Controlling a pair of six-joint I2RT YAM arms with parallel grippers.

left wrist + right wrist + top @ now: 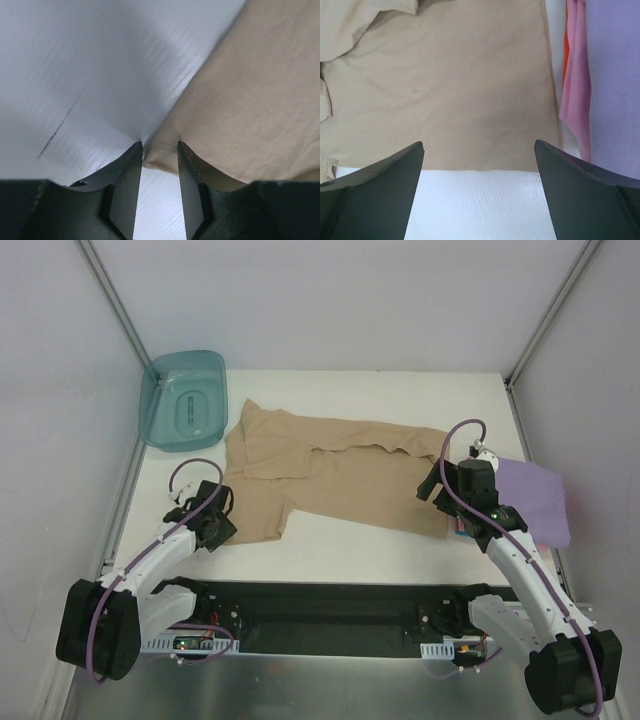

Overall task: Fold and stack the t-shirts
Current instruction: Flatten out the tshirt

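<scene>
The tan t-shirt (340, 475) lies spread across the middle of the table with its top part folded over. My left gripper (220, 524) is low at the shirt's near-left sleeve. In the left wrist view the gripper (160, 146) is nearly closed, with the tan sleeve corner (162, 157) between the fingertips. My right gripper (433, 491) is wide open just above the shirt's near-right hem; the right wrist view (479, 145) shows the hem edge (480, 169) between the fingers. The lavender folded shirt (535, 500) lies at the right, on the pink one (575, 100).
A teal plastic tub (185, 400) stands at the back left corner. Grey walls with metal posts close off the left, back and right. An orange-red strip (565, 60) shows under the pink shirt's edge.
</scene>
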